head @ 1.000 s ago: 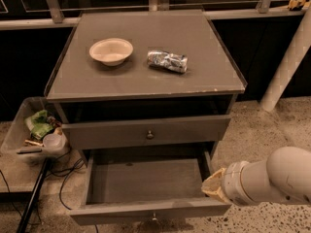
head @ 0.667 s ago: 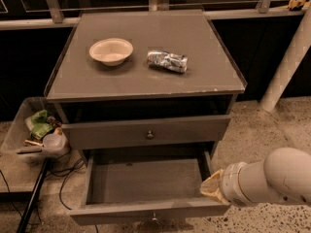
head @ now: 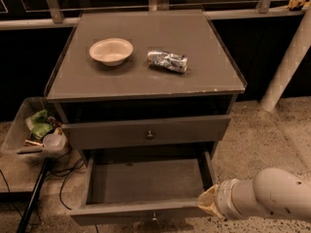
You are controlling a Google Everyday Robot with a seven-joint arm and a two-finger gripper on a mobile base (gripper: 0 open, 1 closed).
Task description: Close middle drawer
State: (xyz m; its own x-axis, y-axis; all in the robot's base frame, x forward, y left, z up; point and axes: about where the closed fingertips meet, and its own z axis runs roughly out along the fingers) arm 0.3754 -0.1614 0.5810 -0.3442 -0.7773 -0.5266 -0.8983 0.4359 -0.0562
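Tan-tipped gripper [head: 210, 204] on a white rounded arm [head: 277, 195], its jaws shut, sits at the right front corner of the pulled-out shallow dark-grey wooden middle drawer [head: 121, 211], below the shut taller grey top drawer [head: 107, 132], with a cream round bowl [head: 111, 51] and crumpled silver can [head: 167, 61] farther back on the grey cabinet top [head: 146, 84].

Open middle drawer [head: 146, 181], end effector [head: 209, 205] at corner
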